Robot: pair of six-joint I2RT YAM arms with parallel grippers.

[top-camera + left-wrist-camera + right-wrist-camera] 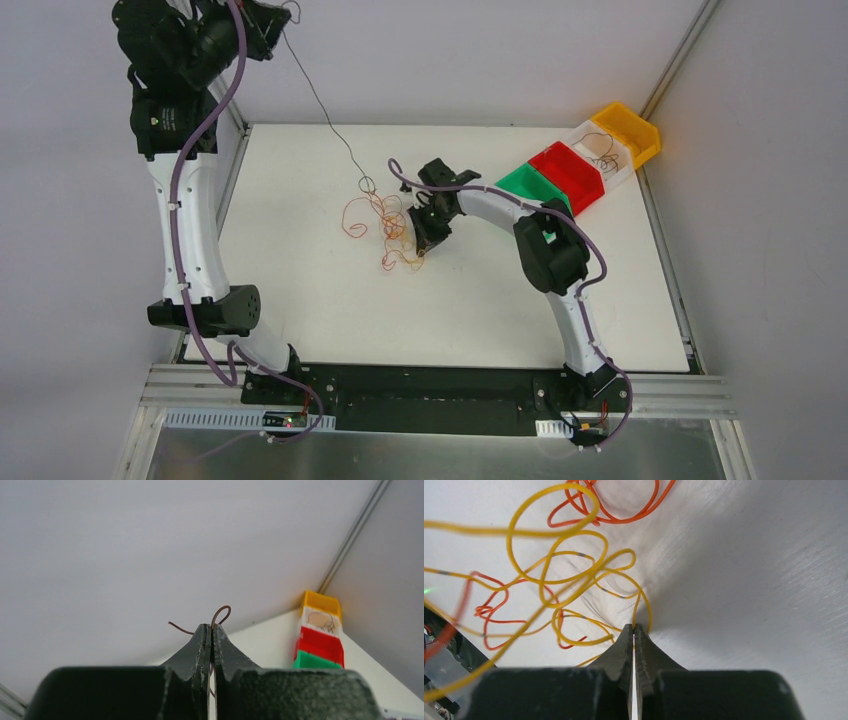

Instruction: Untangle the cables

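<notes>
The cables (pixel 385 220) lie as a loose tangle of hair-thin curly wires near the middle of the white table (pixel 300 290). One dark brown wire (pixel 318 100) is drawn out of the heap. It runs almost straight up to the left claw (pixel 211 629), which is held high over the far left corner. That claw is pressed together on the brown wire, and the wire's short end curls out past the tips.

The right claw (pixel 634 627) is set low at the right side of the tangle. Its tips are pressed together on a narrow loop of yellow wire (pixel 551 545), right at the table surface. Loops of orange wire (pixel 614 515) and red wire (pixel 494 622) are threaded through and around the yellow ones. A row of coloured bins (pixel 575 170) stands at the far right, well apart from the heap.

The wires are judged to be very light and springy, since the coils hold their shape. Loops are therefore likely to snag on one another when dragged. Little force should be needed, and a hard pull could tighten a crossing or kink a strand. So thin a wire may slip unless it is pinched squarely between the tips. Hold is best taken at a free end or on an outer loop clear of crossings, one colour at a time, with the heap pinned down by the other claw.
</notes>
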